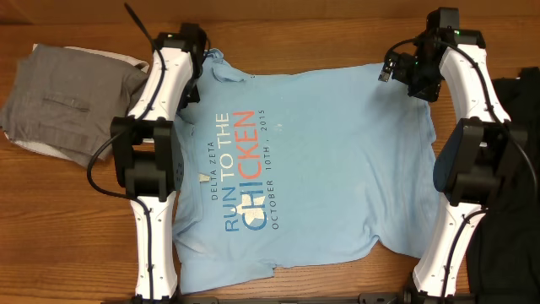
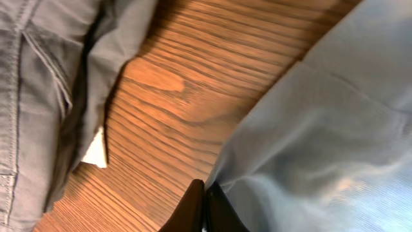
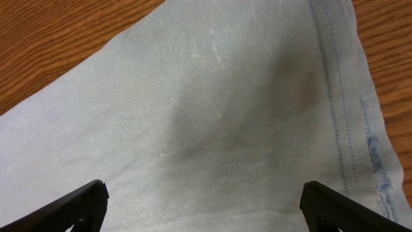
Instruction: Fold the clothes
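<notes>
The clothes are one light blue T-shirt (image 1: 329, 160), spread flat on the wooden table with the "RUN TO THE CHICKEN" print facing up. My left gripper (image 1: 202, 57) is at the shirt's far left corner. In the left wrist view its black fingers (image 2: 205, 196) are pressed together with the shirt's edge (image 2: 309, 142) pinched at their tips. At the far right corner, my right gripper (image 1: 395, 71) hovers over the shirt. Its fingers (image 3: 84, 205) stand wide open above plain blue fabric (image 3: 212, 109), beside a stitched hem (image 3: 344, 122), with nothing between them.
A folded grey garment (image 1: 67, 97) lies on the table left of the shirt, close to the left gripper, and fills the left side of the left wrist view (image 2: 38, 96). Dark cloth (image 1: 516, 169) lies at the right edge. Bare wood (image 2: 180, 109) separates the grey garment from the shirt.
</notes>
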Action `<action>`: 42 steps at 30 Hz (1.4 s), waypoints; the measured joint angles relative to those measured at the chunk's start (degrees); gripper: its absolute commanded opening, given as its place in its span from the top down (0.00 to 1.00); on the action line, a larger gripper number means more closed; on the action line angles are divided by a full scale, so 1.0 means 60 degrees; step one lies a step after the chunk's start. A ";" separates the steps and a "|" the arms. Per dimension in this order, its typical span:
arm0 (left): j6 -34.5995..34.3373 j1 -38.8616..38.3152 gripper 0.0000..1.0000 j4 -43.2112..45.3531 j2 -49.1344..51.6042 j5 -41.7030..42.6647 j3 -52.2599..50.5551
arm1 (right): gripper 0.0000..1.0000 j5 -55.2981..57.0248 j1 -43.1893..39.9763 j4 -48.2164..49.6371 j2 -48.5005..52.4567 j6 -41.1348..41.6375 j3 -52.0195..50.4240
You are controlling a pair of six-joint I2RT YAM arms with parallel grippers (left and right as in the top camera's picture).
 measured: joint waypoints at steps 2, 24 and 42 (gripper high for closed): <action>0.0047 0.0102 0.83 0.0011 0.0000 0.0004 0.0000 | 0.00 0.0000 0.0000 0.0000 0.0000 -0.0004 0.0000; 0.0827 -0.0714 0.96 0.0015 0.0011 0.4255 0.3523 | 0.00 0.0000 0.0000 0.0004 0.0000 -0.0004 0.0000; 0.0055 -0.1330 0.96 0.2215 0.0178 0.4204 0.0841 | 0.00 0.0000 0.0000 0.0004 0.0000 -0.0007 0.0000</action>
